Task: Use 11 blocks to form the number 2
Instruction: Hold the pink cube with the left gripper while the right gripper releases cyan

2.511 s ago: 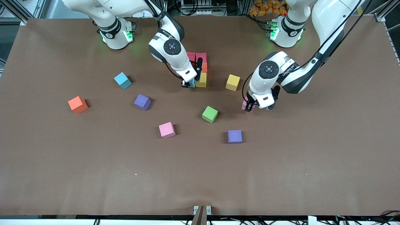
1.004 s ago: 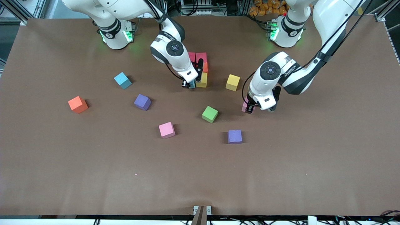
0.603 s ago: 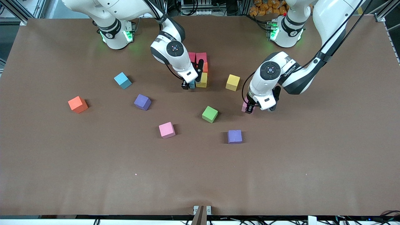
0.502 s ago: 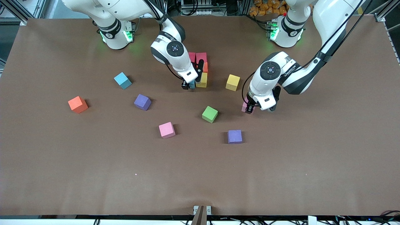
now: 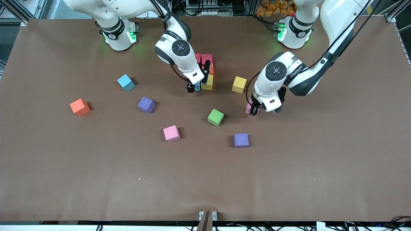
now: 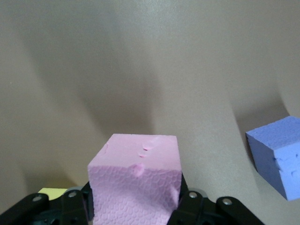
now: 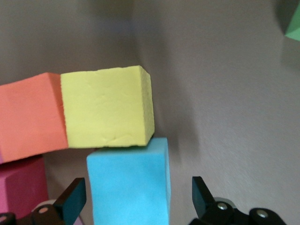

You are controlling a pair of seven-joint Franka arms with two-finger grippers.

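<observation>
The started number 2 is a cluster of touching blocks: two red, an orange, a yellow and a light blue block. My right gripper stands open astride the light blue block, its fingers clear of the block's sides; the block rests against the yellow one. My left gripper is shut on a pink block, held well above the table near the loose yellow block.
Loose blocks lie around: yellow, green, purple, pink, another purple, light blue and orange. Bare brown table stretches toward the front camera.
My right gripper has opened and let go of the light blue block beside the yellow one. My left gripper, still holding the pink block, has shifted slightly toward the cluster.
</observation>
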